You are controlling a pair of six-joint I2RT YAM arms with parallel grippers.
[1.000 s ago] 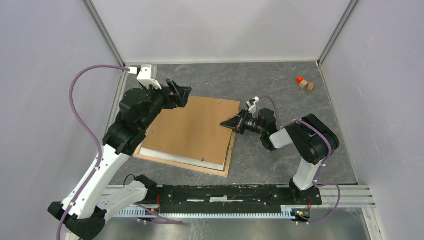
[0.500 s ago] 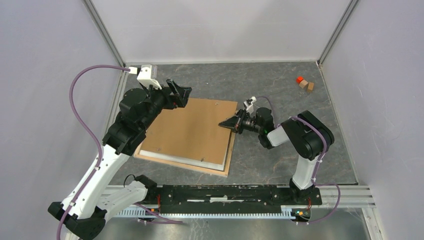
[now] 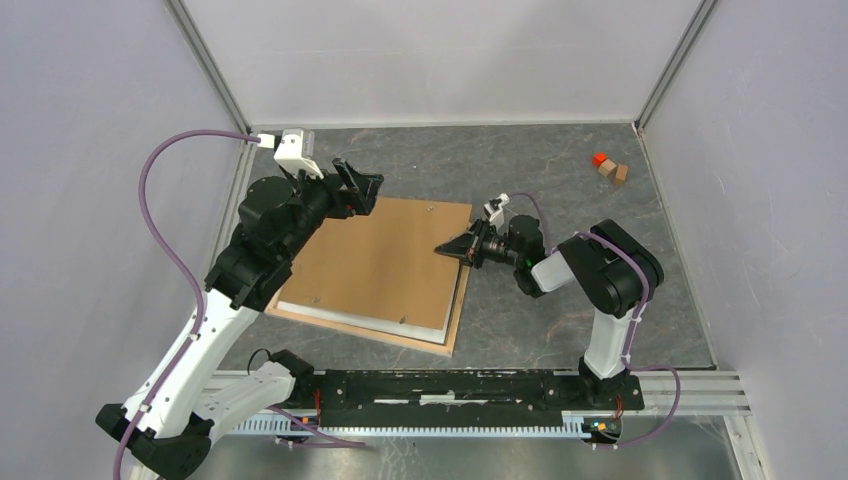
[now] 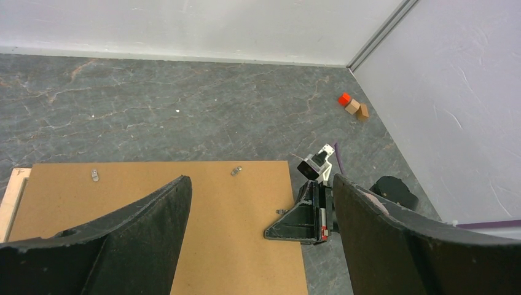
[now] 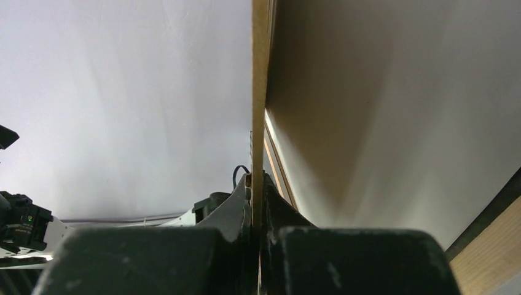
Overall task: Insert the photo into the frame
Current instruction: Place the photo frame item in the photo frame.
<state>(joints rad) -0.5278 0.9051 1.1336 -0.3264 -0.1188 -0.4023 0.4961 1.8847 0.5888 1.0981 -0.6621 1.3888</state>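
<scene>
1. A grey marbled table [image 3: 560, 170] carries the stack.
2. The flat brown backing board [image 3: 385, 260] covers the frame [image 3: 355, 334], whose pale wood rail shows along the near edge. I cannot tell where the photo is.
3. The left gripper [image 3: 358, 187] hovers with jaws wide over the board's far-left corner.
4. The right gripper [image 3: 441, 249] pinches the board's thin right edge.
5. Small blocks [image 3: 610, 167] sit close together.

Left arm [image 3: 200, 345] and right arm [image 3: 603, 345]: white links, black joints (purple cables [image 3: 200, 133]).
</scene>
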